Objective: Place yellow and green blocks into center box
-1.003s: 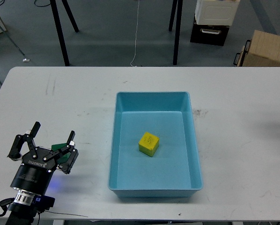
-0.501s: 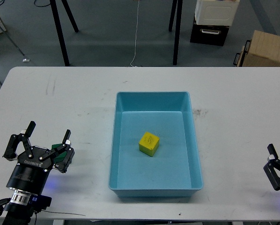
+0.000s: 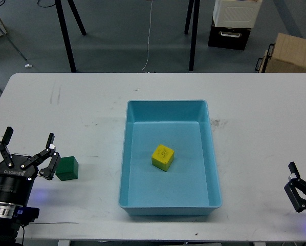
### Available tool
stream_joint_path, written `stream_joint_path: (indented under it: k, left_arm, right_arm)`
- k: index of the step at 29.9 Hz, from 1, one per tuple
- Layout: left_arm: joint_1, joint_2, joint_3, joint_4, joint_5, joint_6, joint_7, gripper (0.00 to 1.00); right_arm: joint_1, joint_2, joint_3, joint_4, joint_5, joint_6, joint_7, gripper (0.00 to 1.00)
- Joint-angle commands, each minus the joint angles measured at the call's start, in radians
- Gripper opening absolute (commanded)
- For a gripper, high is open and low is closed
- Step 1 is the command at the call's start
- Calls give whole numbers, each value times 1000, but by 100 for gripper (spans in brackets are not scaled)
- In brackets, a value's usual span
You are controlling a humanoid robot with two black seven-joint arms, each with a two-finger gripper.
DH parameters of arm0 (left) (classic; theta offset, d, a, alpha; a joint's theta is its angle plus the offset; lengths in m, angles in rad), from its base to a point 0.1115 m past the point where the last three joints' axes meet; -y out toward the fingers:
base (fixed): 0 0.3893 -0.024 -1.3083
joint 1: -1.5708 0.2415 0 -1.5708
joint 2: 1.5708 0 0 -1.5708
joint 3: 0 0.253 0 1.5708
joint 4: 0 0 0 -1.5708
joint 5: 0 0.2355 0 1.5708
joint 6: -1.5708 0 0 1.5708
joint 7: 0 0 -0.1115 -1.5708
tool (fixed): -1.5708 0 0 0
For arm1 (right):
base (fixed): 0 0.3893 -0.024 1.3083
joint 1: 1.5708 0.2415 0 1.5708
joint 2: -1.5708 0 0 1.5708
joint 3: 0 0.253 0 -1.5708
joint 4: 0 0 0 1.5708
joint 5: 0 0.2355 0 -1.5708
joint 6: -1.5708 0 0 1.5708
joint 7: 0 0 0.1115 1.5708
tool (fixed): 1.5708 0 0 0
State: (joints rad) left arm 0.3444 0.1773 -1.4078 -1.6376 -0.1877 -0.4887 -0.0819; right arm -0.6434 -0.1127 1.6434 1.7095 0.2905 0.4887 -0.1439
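Observation:
A yellow block [image 3: 162, 157] lies inside the blue box [image 3: 130, 154] at the table's centre. A green block [image 3: 67, 168] sits on the white table, left of the box. My left gripper [image 3: 28, 145] is open and empty, just left of the green block, with one finger close beside it. My right gripper [image 3: 298, 190] shows only partly at the lower right table edge; its fingers cannot be told apart.
The white table [image 3: 81, 113] carries only the box and the green block. Beyond its far edge stand black tripod legs [image 3: 66, 36], a cardboard box [image 3: 291, 54] and a black-and-white case [image 3: 232, 23].
My left arm has drawn back left, uncovering the green block, which now stands free on the table. The right gripper has settled at the lower right edge.

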Motion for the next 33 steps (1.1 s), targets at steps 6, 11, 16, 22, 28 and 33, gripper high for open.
stream_joint_path:
  k: [6,11,16,22,28,33]
  left_arm:
    - [-98,241,-358,88,21,0,102,100]
    - [-260,456,-364,102,25,0,114,100]
    - [-471,649,-153,82,131,0,119,100]
    - [-1006,709,316,172,280,0,116,100]
    - [-1496,702,879,275,332,0,152,100]
    - [-1806,594,1239,294,510,0,231,100]
  right_arm:
    - [-1,4,32,-7,1,0,26,100]
    - [-1,5,32,-5,1,0,27,100]
    - [5,5,30,-5,1,0,30,100]
    - [18,8,15,-7,-1,0,40,100]
    - [24,8,18,-8,-1,0,40,100]
    - [31,8,19,-20,-1,0,40,100]
